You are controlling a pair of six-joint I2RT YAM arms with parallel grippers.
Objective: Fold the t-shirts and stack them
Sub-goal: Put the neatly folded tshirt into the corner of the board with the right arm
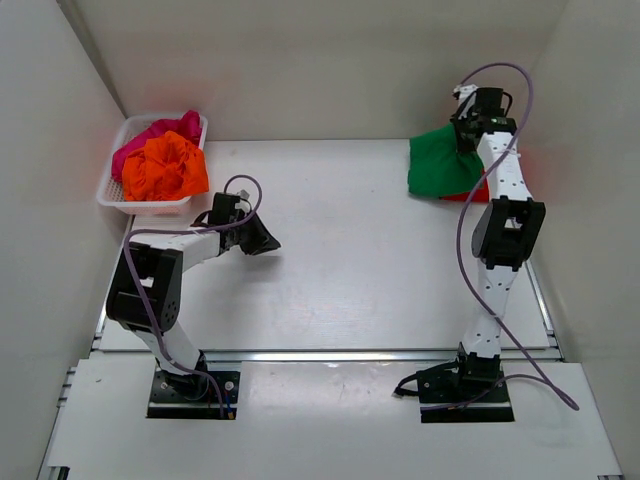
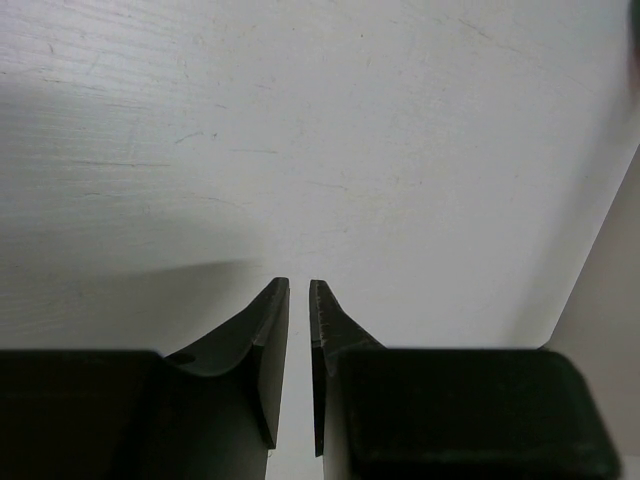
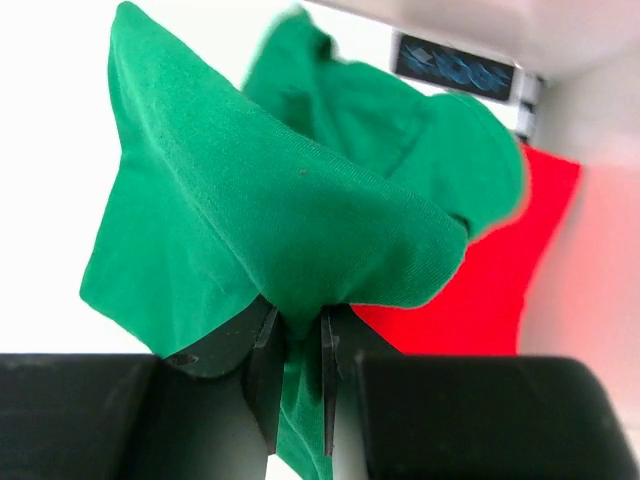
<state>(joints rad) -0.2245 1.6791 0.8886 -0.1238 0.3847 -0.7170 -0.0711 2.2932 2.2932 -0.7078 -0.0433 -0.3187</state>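
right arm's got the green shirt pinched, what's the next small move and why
Probably lower the right gripper and let go. It pinches the green t-shirt into a raised peak right over the red t-shirt, so releasing should settle the green one on top of the red.

Overhead rear view, two wrist close-ups

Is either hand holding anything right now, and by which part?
The right hand pinches the green t-shirt by a bunched fold of its cloth; which part of the shirt cannot be told. The left hand holds nothing.
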